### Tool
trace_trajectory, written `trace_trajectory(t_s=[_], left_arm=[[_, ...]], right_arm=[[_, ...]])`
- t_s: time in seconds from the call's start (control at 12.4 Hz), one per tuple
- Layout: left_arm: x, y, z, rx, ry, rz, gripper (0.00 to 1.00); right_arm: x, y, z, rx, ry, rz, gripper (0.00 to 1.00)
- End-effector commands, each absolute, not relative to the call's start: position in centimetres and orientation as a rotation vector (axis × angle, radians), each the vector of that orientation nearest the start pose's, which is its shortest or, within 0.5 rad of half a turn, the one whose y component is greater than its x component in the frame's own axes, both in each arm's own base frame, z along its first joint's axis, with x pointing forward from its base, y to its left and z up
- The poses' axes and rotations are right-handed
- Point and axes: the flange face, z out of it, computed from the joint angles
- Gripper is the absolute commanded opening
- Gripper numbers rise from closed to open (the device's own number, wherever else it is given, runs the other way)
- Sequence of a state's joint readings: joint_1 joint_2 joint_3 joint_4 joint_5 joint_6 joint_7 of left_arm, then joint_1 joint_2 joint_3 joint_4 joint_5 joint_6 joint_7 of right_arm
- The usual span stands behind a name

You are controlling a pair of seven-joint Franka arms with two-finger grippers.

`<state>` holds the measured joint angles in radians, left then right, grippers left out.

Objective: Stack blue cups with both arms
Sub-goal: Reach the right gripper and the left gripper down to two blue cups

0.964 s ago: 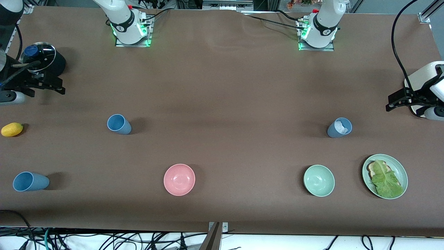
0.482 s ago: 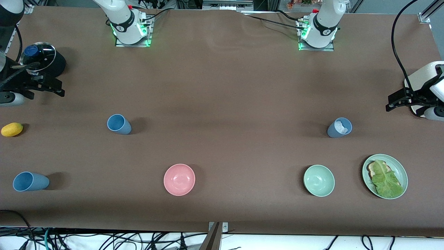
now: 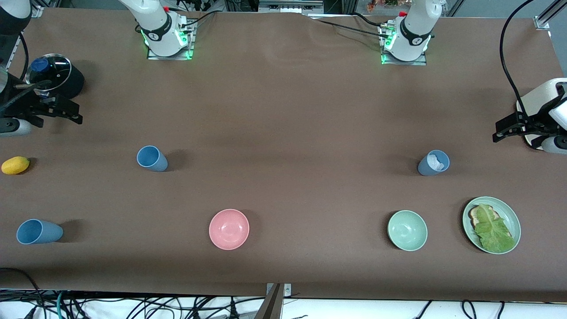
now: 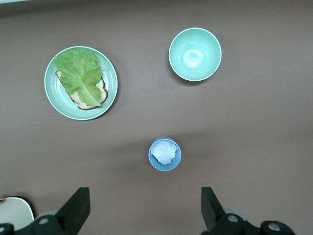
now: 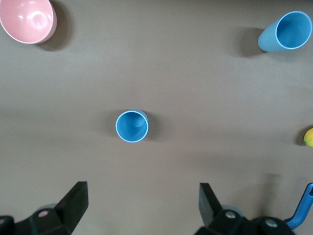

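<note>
Three matte tapered handleless cups stand upright. A sky-blue cup, empty, lies below the right gripper, whose jaws gape wide and hold nothing. A second sky-blue cup stands at the right arm's end, nearer the front camera. A grey-blue cup lies below the left gripper, jaws fully spread, empty.

Left wrist view shows a white crumpled wad filling the grey-blue cup; the front view gives only a pale patch. Only the front view shows the black pot with blue knob beside the right gripper.
</note>
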<state>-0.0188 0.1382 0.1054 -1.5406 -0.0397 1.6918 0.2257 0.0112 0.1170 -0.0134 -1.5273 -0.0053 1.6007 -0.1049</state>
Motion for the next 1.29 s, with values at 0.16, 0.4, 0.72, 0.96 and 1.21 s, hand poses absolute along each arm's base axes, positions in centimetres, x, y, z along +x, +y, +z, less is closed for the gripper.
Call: trace_trajectory(t_s=[0.16,0.4,0.72,0.96,1.21], left_arm=[[60.3,4.3,57.1,-3.163,0.228,-0.044,1.0],[61.1,4.6,55.7,-3.166,0.196,-0.019,1.0],[63.6,4.1,52.2,-3.161,0.205,0.038,1.0],[65.3,4.7,46.3,-3.171,0.137,0.162,1.0],[64.8,7.7,39.6,-3.162,0.13,0.301,1.0]], right_arm=[[62.7,-1.4,51.1,-3.148,-0.169,0.221,1.0],[64.6,0.0,46.5,-3.104,-0.2,0.254,1.0],[67.9,1.2,38.3,-3.103,-0.202,0.196,1.0],[67.9,0.5,33.0,-3.086,-0.191,0.263,1.0],[65.8,0.5,29.9,-3.032,-0.137,0.34,1.0]])
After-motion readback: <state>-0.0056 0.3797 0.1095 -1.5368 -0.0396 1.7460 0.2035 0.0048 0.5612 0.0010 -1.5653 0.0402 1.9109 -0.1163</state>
